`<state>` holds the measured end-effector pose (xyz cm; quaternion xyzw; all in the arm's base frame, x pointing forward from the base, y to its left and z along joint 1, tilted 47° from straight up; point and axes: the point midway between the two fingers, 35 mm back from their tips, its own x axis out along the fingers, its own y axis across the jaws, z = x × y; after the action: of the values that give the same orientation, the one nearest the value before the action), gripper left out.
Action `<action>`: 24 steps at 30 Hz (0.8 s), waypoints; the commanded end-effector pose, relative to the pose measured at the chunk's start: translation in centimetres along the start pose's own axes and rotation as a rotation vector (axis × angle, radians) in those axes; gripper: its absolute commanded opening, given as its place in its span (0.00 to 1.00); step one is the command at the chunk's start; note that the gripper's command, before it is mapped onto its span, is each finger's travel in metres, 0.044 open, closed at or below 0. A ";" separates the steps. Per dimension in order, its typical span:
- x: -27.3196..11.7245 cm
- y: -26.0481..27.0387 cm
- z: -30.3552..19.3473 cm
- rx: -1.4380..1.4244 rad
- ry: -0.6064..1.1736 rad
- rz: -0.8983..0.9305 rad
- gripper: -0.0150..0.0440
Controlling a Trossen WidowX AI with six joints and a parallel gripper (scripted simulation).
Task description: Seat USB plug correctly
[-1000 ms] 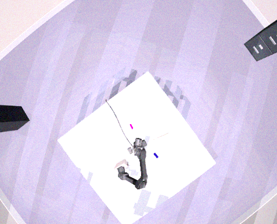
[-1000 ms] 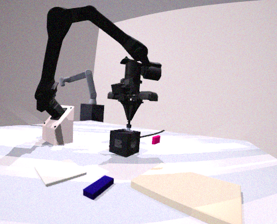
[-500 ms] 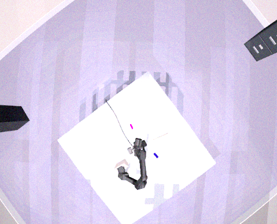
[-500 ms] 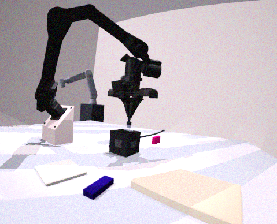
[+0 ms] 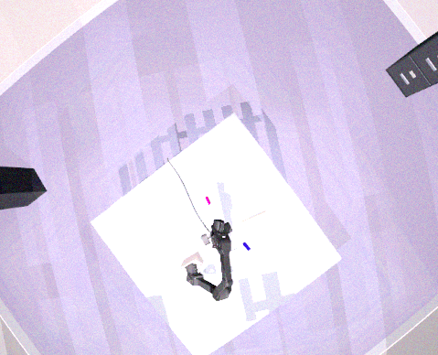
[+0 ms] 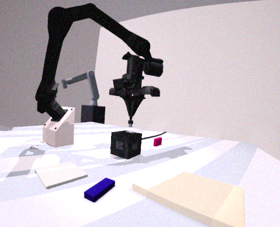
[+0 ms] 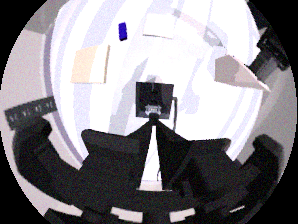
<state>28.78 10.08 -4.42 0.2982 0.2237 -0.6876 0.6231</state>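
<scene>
USB plug, small and dark with a silvery metal end (image 6: 130,123) (image 7: 153,111), hangs upright above the black, square-sided power cube (image 6: 125,144) (image 7: 145,92), its metal tip apart from the top face in the exterior view. The black parallel-jaw gripper (image 5: 219,231) (image 6: 130,118) (image 7: 153,123) is narrowed to a point and holds the plug between its fingertips. Extraction appears done; the step in hand looks to be the turn that sets the connector the right way round, though its keying is too small to read and whether any of that turn is complete cannot be told. Next comes a half-turn about the upright axis if the plug is still reversed, then alignment over the socket, a straight push to full depth, release and a clear retreat upward. A tilted or off-center descent could jam the connector again, or shove the cube; a loose grip could let the plug twist.
</scene>
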 end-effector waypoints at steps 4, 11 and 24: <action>-0.5 0.0 0.0 0.004 0.002 -0.003 0.25; -0.3 0.0 0.0 -0.082 0.001 -0.001 0.25; -0.3 0.0 0.0 -0.432 0.000 0.000 0.25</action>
<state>28.78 10.28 -4.20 0.1805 0.3438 -0.6363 0.6666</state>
